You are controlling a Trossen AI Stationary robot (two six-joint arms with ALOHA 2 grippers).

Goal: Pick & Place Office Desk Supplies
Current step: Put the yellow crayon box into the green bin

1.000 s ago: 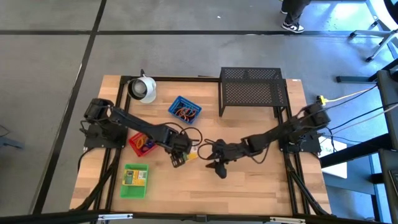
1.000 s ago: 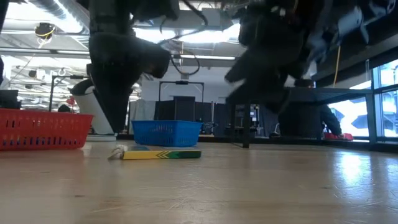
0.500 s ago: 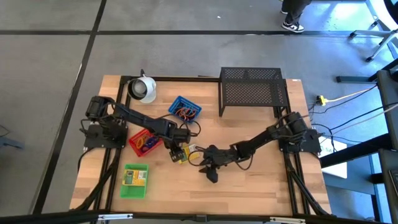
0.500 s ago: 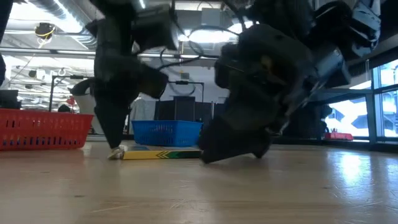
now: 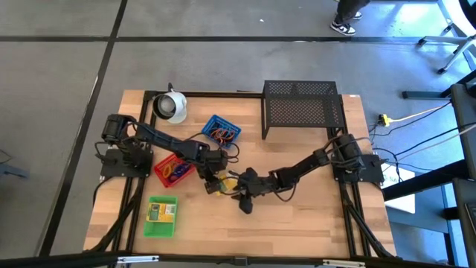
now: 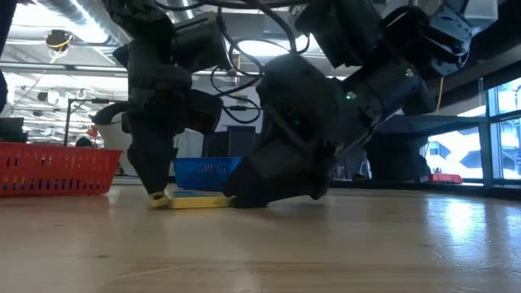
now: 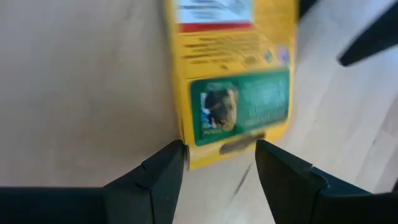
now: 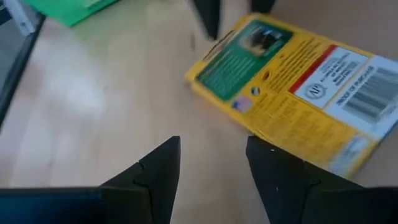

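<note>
I see L gripper (image 7: 217, 165) fingers spread at one end of yellow box (image 7: 231, 74), mid-table; R gripper (image 8: 211, 162) spread just beside it.

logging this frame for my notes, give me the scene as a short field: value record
left end effector: open, fingers either side of one end of the yellow box
right end effector: open, low over the table, at the box's other end, not gripping it
yellow box: lying flat mid-table
red tray: holds coloured loops
blue tray: holds loops
green tray: holds a second box
wire-mesh rack: at the table's far edge
</note>
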